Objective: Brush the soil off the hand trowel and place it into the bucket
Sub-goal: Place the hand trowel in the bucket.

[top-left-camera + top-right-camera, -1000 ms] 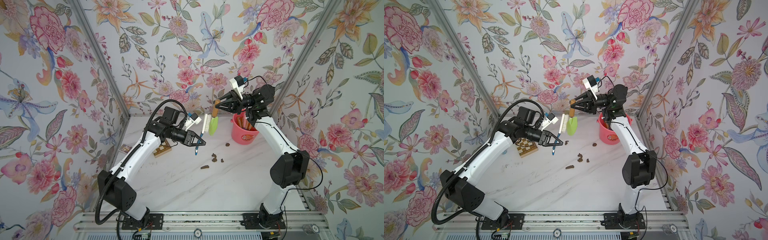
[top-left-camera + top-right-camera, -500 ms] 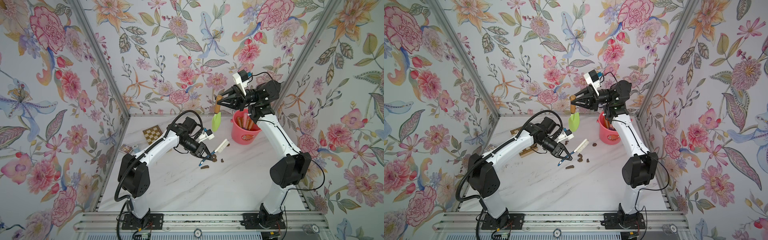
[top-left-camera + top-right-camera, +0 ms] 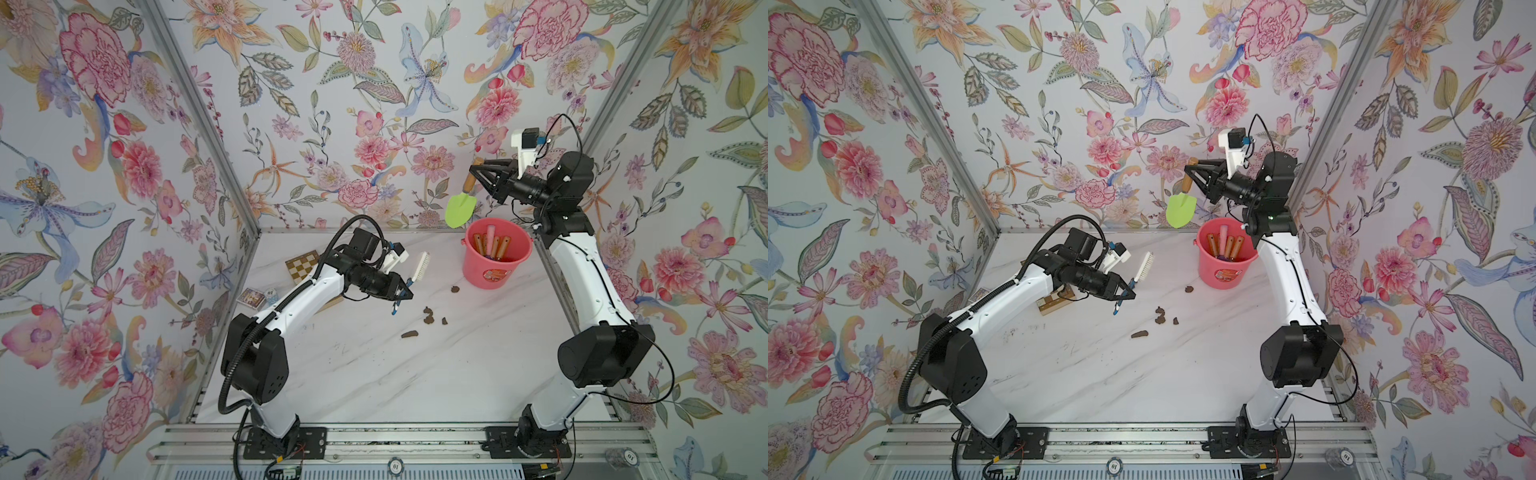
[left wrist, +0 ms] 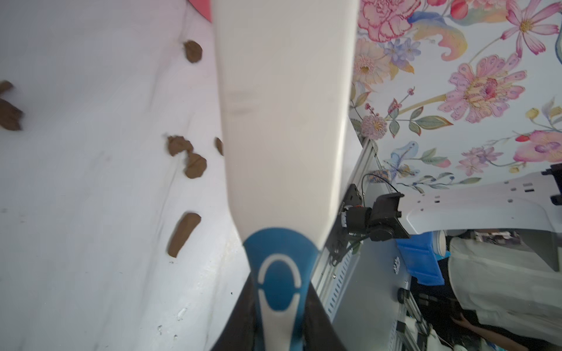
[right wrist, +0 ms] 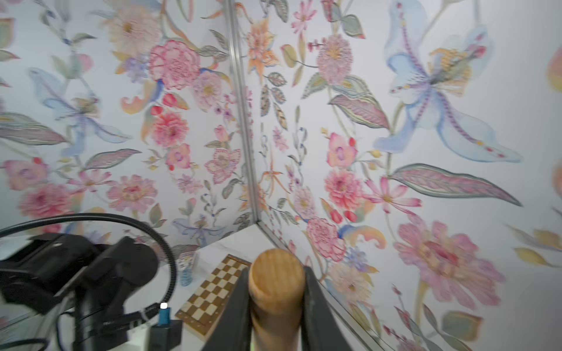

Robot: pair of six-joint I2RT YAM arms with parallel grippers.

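Both claws grip tight: the right gripper (image 3: 474, 171) has carried the lime-green wooden-handled hand trowel (image 3: 460, 211) near the rim of the round coral-pink plastic bucket (image 3: 478, 270), while the left gripper (image 3: 405, 293) has drawn the white bristle brush (image 3: 420, 266) back from the brown soil lumps (image 3: 428, 319), so brushing seems done.

Robot lab test cell: floral-papered wall panels (image 3: 374, 83) in aluminium frame (image 3: 204, 124), marble-look tabletop (image 3: 415, 374), black arm bases (image 3: 278, 417) bolted to metal rail (image 3: 395, 442).
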